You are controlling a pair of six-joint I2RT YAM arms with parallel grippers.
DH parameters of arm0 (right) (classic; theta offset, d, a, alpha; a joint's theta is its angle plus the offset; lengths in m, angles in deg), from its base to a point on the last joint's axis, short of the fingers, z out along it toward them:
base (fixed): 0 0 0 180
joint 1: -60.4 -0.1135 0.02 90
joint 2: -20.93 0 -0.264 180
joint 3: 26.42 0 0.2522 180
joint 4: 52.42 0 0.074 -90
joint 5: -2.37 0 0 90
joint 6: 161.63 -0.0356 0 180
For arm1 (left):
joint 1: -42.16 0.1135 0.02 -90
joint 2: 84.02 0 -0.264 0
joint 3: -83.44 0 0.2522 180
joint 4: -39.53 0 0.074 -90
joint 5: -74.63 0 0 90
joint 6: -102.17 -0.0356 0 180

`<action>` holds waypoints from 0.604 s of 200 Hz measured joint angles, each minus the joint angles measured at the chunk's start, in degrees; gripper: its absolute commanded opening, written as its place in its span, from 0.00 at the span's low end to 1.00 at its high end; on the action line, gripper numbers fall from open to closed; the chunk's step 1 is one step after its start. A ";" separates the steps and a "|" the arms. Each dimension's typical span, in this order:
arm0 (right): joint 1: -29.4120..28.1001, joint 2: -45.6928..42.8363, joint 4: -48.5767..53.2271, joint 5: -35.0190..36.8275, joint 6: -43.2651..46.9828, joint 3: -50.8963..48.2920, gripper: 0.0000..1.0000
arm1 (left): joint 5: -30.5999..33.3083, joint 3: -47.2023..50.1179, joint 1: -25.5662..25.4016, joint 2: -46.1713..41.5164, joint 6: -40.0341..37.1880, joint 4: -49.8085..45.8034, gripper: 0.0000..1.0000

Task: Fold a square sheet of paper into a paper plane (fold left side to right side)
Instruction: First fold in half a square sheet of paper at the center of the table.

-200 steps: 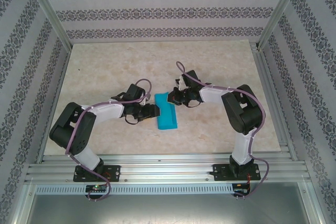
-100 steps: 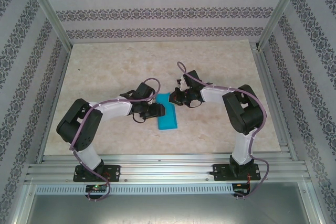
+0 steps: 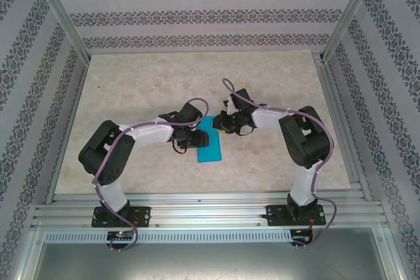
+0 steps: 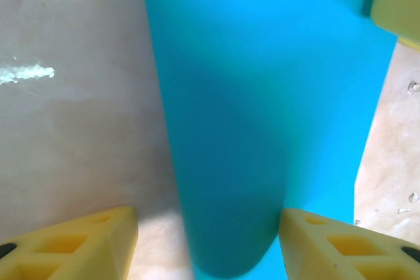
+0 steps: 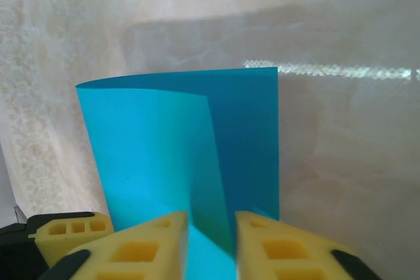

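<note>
Sheet (image 3: 210, 147), folded, long axis near-far; left gripper (image 4: 209, 221) astride, apart; right gripper (image 5: 211, 222) at far end, narrowly apart

The sheet (image 3: 211, 150) is seen as plain bright cyan-blue paper, doubled over on itself into a long narrow strip. It is laid near the middle of the bench (image 3: 131, 96), its long sides running from near to far at a slight slant. The fold has not been pressed flat: a soft rounded hump is shown along it in the left wrist view, and a lighter upper flap is raised over a darker layer in the right wrist view
</note>
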 measured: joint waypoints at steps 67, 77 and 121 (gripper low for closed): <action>2.71 -7.87 3.23 3.63 2.60 -3.91 0.40 | 0.94 -1.14 -0.44 0.81 0.07 -1.09 0.63; 3.10 -8.57 3.54 4.07 2.82 -4.72 0.39 | 0.94 -1.25 -0.42 0.94 0.07 -1.22 0.64; 3.48 -9.57 4.59 4.83 3.02 -8.20 0.37 | 0.92 -2.32 -0.44 1.64 0.09 -2.40 0.65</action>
